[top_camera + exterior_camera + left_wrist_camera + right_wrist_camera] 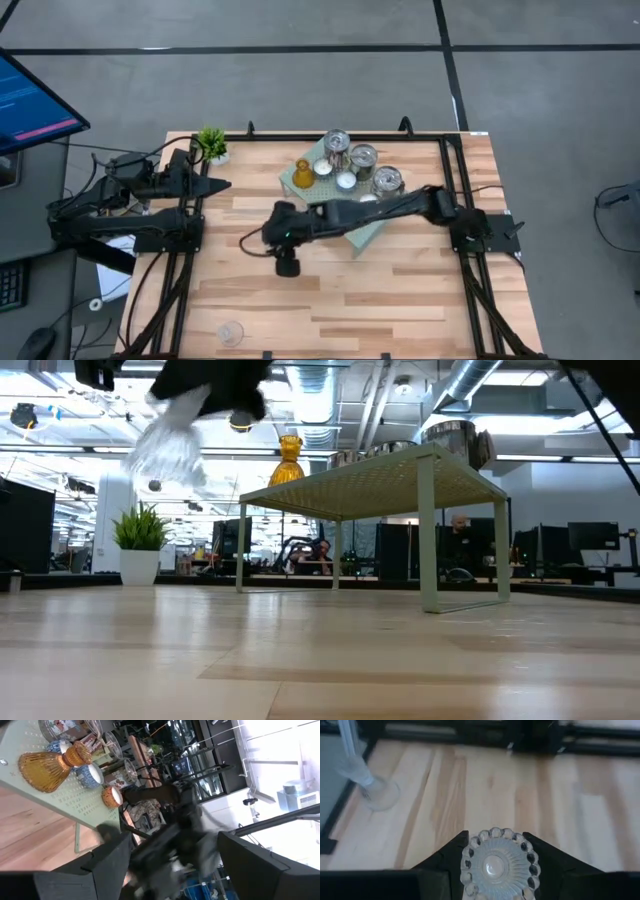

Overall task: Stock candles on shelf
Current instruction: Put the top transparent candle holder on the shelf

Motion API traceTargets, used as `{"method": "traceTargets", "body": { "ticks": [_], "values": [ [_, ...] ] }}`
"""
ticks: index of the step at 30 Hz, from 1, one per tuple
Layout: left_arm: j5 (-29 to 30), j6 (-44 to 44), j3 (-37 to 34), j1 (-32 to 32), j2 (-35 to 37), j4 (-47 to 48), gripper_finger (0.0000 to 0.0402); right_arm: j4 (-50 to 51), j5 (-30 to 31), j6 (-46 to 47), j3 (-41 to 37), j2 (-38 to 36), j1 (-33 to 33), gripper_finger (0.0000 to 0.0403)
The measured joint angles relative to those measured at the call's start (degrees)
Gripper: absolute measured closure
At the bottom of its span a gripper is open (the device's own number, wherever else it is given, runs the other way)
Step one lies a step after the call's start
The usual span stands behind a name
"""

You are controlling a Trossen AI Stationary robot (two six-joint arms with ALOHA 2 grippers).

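Right pincer [497,865] grips a clear glass holder [499,867] above the table [580,820].

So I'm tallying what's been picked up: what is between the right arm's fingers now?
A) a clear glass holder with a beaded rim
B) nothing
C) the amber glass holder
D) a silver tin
A: the right wrist view shows the clear glass holder with its beaded rim clamped between the right gripper fingers, above the wooden table.
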State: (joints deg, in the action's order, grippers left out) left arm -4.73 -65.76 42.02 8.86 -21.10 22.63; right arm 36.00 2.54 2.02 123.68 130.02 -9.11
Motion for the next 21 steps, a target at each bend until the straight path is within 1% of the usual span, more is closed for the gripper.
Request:
{"method": "traceTargets", "body": {
  "ticks": [7,11,15,21],
  "values": [
    [0.0,1.62,0.0,0.02,0.0,-0.17,0.0105,11.43,4.6,1.7,0.06,-8.96,2.59,0.0251],
    [0.0,2.51,0.0,0.0,0.0,-0.38,0.0105,18.33,9.18,2.8,0.06,-12.49,3.64,0.0251],
    [0.0,2.54,0.0,0.0,-0.01,-0.53,0.0105,23.41,13.1,3.19,0.06,-14.72,3.55,0.0251],
    [0.0,2.54,0.0,0.0,0.0,-0.72,0.0105,28.6,15.98,4.07,-1.17,-16.44,4.28,0.0251]
  ]
}}
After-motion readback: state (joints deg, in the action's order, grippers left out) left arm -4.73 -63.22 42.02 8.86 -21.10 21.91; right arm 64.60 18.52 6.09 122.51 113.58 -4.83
